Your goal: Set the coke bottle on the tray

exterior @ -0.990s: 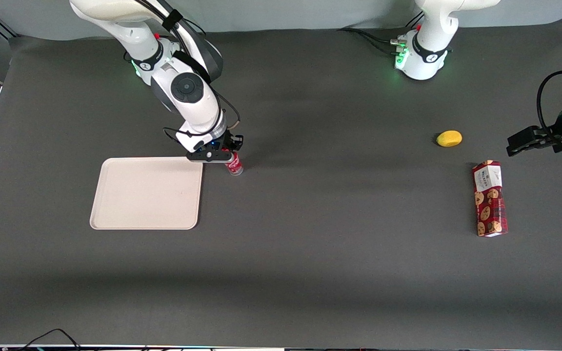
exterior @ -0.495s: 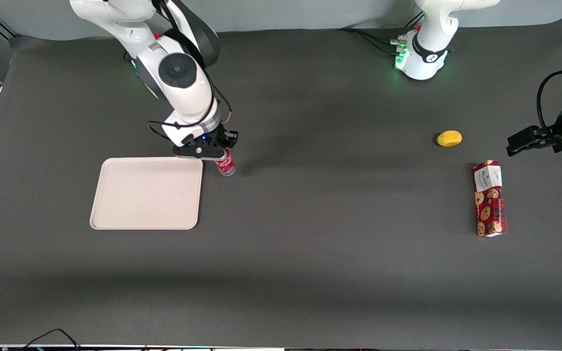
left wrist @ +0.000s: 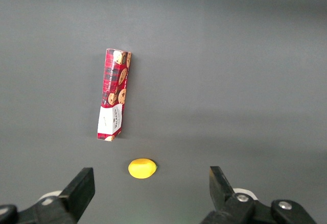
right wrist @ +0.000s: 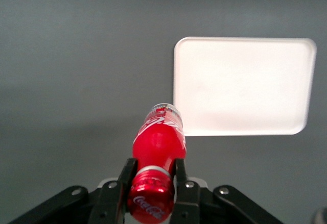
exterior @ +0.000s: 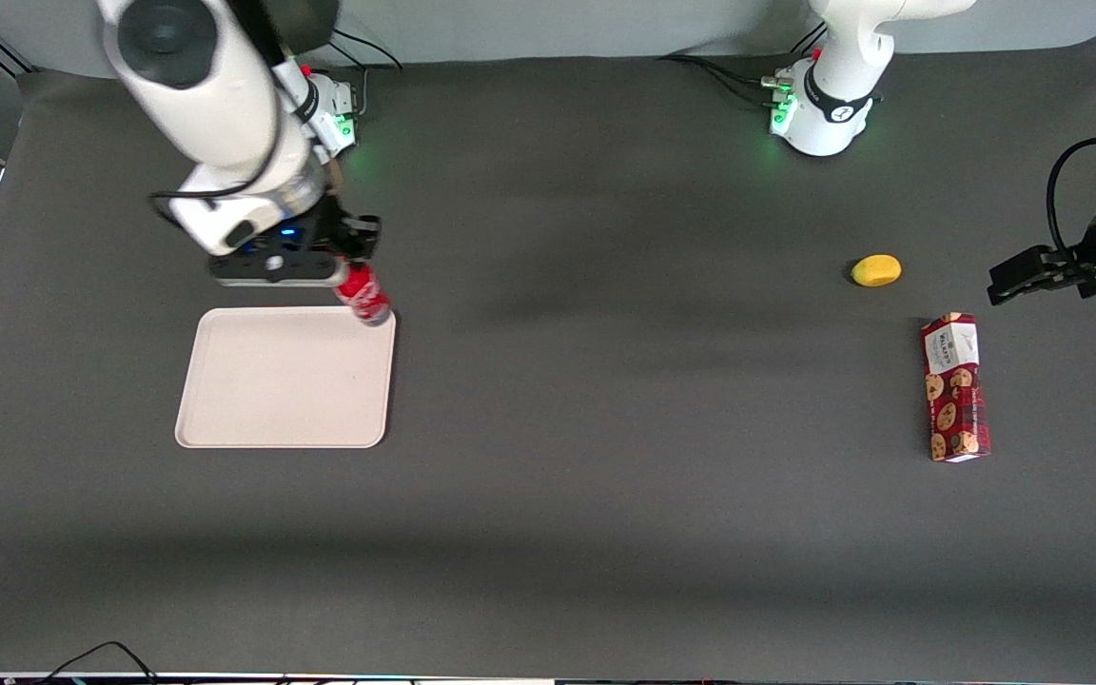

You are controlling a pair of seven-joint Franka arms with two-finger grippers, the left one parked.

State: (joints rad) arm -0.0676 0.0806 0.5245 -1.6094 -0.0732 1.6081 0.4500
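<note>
Dark tabletop (exterior: pixel 605 428): one tray (exterior: pixel 283 381), one coke bottle (exterior: pixel 363 295) clamped in end effector (exterior: pixel 343 269).

Overall light: even, soft overhead light is covering the dark table mat (exterior: pixel 605 428) in the front view; nothing is looking dim.
Shadows: a broad faint band is lying across the mat nearer the front camera; a softer one is stretching from beside the coke bottle (exterior: pixel 363 294) toward the parked arm's end.
Glare: the tray (right wrist: pixel 245 86) is washing out to near white in the right wrist view, its rim barely showing.
Highlights: the coke bottle is carrying small bright glints on its cap, held in the gripper (right wrist: pixel 153 180).
Focus: the gripper's black body closest to the lens is looking slightly soft.
Coloured light: green lamps are glowing on the arm bases (exterior: pixel 780 114).
</note>
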